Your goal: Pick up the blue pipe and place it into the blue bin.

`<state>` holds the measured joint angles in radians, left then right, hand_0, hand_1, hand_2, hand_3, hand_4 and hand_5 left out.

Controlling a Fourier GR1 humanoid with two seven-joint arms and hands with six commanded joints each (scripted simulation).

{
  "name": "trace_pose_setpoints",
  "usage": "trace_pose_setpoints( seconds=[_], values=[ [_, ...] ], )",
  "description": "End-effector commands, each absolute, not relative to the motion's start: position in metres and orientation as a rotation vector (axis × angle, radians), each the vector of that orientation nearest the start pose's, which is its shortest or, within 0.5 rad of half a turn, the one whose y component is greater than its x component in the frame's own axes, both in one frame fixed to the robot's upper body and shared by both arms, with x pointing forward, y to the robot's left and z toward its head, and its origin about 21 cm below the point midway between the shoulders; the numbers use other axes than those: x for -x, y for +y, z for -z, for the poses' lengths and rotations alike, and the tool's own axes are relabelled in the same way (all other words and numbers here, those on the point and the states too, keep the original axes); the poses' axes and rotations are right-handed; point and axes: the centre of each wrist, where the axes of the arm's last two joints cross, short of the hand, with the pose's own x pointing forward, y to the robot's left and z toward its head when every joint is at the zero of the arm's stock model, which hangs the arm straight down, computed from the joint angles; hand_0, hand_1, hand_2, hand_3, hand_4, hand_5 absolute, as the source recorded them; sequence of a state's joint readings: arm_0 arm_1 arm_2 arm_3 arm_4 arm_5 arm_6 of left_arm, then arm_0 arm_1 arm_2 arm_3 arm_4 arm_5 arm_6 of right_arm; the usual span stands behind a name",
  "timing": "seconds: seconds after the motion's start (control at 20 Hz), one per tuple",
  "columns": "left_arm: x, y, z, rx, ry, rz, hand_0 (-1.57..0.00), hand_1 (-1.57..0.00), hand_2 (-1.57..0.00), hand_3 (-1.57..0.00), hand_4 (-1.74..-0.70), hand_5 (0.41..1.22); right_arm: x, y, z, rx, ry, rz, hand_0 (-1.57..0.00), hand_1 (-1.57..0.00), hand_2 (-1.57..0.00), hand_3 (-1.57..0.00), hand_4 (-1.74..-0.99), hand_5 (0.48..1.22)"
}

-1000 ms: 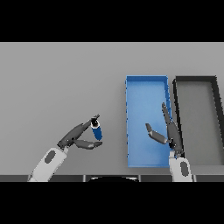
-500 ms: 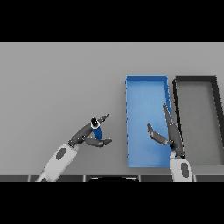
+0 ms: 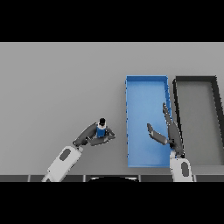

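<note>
The blue pipe (image 3: 101,129), short with a dark cap on top, stands nearly upright in my left hand (image 3: 90,136), whose fingers and thumb curl round its lower part. The hand holds it over the grey table, a short way left of the blue bin (image 3: 147,86). The bin is a long blue tray with low walls, lying right of centre. My right hand (image 3: 171,133) hovers over the bin's near right part, fingers straight and thumb spread, holding nothing.
A dark grey bin (image 3: 195,79) of similar shape lies directly right of the blue bin, their long walls almost touching. The grey table (image 3: 57,83) stretches away to the left and behind.
My left hand has carried the pipe to the right, closer to the blue bin, and the pipe now stands more upright. The right hand has barely shifted.
</note>
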<state>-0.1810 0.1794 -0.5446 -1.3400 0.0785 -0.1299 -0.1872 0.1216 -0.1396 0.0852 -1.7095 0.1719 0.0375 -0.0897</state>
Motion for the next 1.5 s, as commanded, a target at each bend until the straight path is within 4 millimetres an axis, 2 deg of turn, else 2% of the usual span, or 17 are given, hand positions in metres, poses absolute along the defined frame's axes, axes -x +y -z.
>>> trace_pose_setpoints(
  seconds=[0.0, 0.1, 0.3, 0.4, 0.65, 0.75, 0.95, 1.1, 1.2, 1.3, 1.35, 1.45],
  values=[
    [-0.252, 0.142, 0.032, 0.443, -1.537, 0.679, -1.32, -1.36, -1.39, -1.38, -1.51, 1.139, -0.219, -0.249, -0.013, 0.151, -1.674, -0.319, 0.0, 0.0, 0.0, 0.0, -1.222, 0.646],
    [-0.245, 0.134, 0.029, 0.454, -1.573, 0.667, -1.41, -1.43, -1.45, -1.45, -1.49, 1.169, -0.222, -0.249, -0.014, 0.15, -1.662, -0.319, 0.0, 0.0, 0.0, 0.0, -1.22, 0.635],
    [-0.252, 0.129, 0.007, 0.476, -1.668, 0.631, -1.5, -1.51, -1.52, -1.52, -1.47, 1.2, -0.228, -0.245, -0.016, 0.141, -1.671, -0.304, 0.0, 0.0, 0.0, 0.0, -1.229, 0.633],
    [-0.255, 0.121, -0.007, 0.503, -1.702, 0.635, -1.53, -1.53, -1.54, -1.54, -1.47, 1.207, -0.225, -0.244, -0.01, 0.161, -1.658, -0.322, 0.0, 0.0, 0.0, 0.0, -1.22, 0.638],
    [-0.257, 0.111, -0.041, 0.569, -1.756, 0.689, -1.56, -1.56, -1.56, -1.56, -1.47, 1.217, -0.224, -0.25, -0.013, 0.186, -1.658, -0.345, 0.0, 0.0, 0.0, 0.0, -1.176, 0.643],
    [-0.26, 0.108, -0.047, 0.576, -1.747, 0.711, -1.56, -1.56, -1.56, -1.56, -1.47, 1.218, -0.223, -0.251, -0.012, 0.19, -1.665, -0.347, 0.0, 0.0, 0.0, 0.0, -1.161, 0.644],
    [-0.254, 0.105, -0.049, 0.571, -1.735, 0.728, -1.57, -1.57, -1.57, -1.57, -1.47, 1.22, -0.225, -0.254, -0.01, 0.21, -1.666, -0.34, 0.0, 0.0, 0.0, 0.0, -1.145, 0.643],
    [-0.256, 0.105, -0.047, 0.557, -1.716, 0.728, -1.57, -1.57, -1.57, -1.57, -1.47, 1.22, -0.209, -0.251, -0.012, 0.262, -1.686, -0.328, 0.0, 0.0, 0.0, 0.0, -1.138, 0.643],
    [-0.256, 0.106, -0.044, 0.562, -1.721, 0.731, -1.57, -1.57, -1.57, -1.57, -1.47, 1.22, -0.197, -0.248, -0.017, 0.31, -1.686, -0.318, 0.0, 0.0, 0.0, 0.0, -1.188, 0.643],
    [-0.256, 0.107, -0.045, 0.567, -1.731, 0.741, -1.57, -1.57, -1.57, -1.57, -1.47, 1.22, -0.19, -0.246, -0.02, 0.335, -1.687, -0.31, 0.0, 0.0, 0.0, 0.0, -1.184, 0.642],
    [-0.258, 0.105, -0.047, 0.569, -1.726, 0.743, -1.57, -1.57, -1.57, -1.57, -1.47, 1.22, -0.187, -0.244, -0.025, 0.323, -1.721, -0.308, 0.0, 0.0, -0.02, 0.0, -1.187, 0.642],
    [-0.257, 0.108, -0.046, 0.573, -1.727, 0.742, -1.57, -1.57, -1.57, -1.57, -1.47, 1.221, -0.186, -0.245, -0.035, 0.131, -1.788, -0.258, 0.0, -0.01, -0.07, 0.0, -1.198, 0.641]
  ],
)
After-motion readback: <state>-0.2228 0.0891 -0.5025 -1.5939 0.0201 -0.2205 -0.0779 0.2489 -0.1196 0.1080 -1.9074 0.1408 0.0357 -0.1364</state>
